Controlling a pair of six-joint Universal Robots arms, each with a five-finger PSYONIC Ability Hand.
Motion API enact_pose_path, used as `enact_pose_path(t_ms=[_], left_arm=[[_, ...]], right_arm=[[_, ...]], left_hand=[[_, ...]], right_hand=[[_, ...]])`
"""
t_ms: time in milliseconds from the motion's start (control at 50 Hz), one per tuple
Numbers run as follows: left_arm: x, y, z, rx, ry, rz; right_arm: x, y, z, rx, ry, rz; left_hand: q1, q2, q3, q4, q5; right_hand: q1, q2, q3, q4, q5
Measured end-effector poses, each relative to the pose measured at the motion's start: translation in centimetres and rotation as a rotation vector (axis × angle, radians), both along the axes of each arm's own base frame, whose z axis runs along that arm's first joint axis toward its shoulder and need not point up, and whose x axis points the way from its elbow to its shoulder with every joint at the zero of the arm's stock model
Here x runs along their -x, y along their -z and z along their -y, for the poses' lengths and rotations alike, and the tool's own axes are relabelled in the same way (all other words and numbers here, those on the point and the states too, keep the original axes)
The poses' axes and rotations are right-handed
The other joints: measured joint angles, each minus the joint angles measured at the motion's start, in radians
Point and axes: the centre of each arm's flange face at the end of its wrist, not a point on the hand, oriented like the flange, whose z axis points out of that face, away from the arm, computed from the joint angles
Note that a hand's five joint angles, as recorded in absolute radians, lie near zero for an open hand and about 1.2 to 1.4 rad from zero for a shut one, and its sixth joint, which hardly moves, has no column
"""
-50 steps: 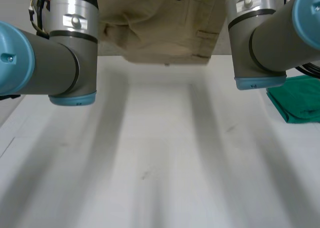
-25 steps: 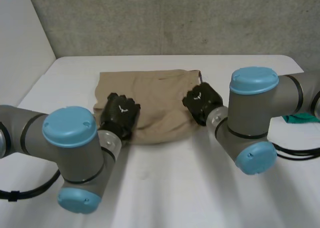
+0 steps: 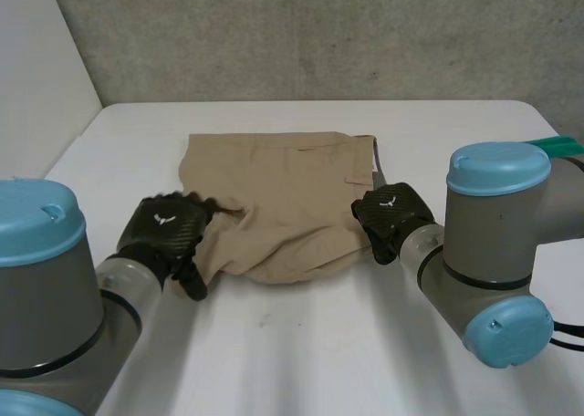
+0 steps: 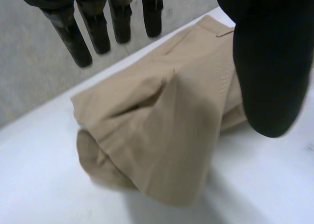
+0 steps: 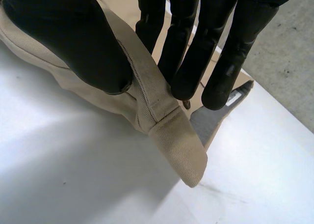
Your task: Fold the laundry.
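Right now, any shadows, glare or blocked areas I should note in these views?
Head view: even light; the arms cover the near corners of the table. Left wrist view: the shorts cast a soft shadow; the left hand covers part of them. Right wrist view: a bright patch on the table beside the right hand, pinching the shorts.

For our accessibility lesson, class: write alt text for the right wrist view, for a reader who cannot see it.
The robot's right hand pinches a thick seamed edge of a tan garment between thumb and fingers. The edge's end sticks out past the fingertips, over a white table.
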Motion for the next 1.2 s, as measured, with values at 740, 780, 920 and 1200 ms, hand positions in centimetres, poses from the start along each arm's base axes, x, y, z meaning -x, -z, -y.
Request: enact_pose_path(t_ms=[740, 780, 920, 1200], left_arm=[[-1.3, 2.9, -1.5, -0.235, 0.033, -0.007], [-0.8, 3.3, -0.6, -0.230, 0.032, -0.007], [0.4, 3.6, 2.2, -0.158, 0.017, -0.027], [1.6, 5.0, 7.1, -0.002, -0.034, 0.132]], right_arm=[[0.0, 0.5, -0.6, -0.014, -0.017, -0.009], [0.0, 0.6, -0.6, -0.016, -0.017, -0.010], [0.0, 0.6, -0.6, -0.016, -0.018, -0.012], [-0.2, 0.3, -0.4, 0.002, -0.023, -0.008]], left_hand=[[0.257, 0.248, 0.253, 0.250, 0.238], [0.227, 0.216, 0.217, 0.210, 0.200], [0.227, 0.205, 0.207, 0.201, 0.189], [0.227, 0.194, 0.194, 0.192, 0.180]], right_hand=[[0.000, 0.000, 0.000, 0.000, 0.000], [0.000, 0.000, 0.000, 0.000, 0.000], [0.000, 0.000, 0.000, 0.000, 0.000], [0.000, 0.000, 0.000, 0.000, 0.000]])
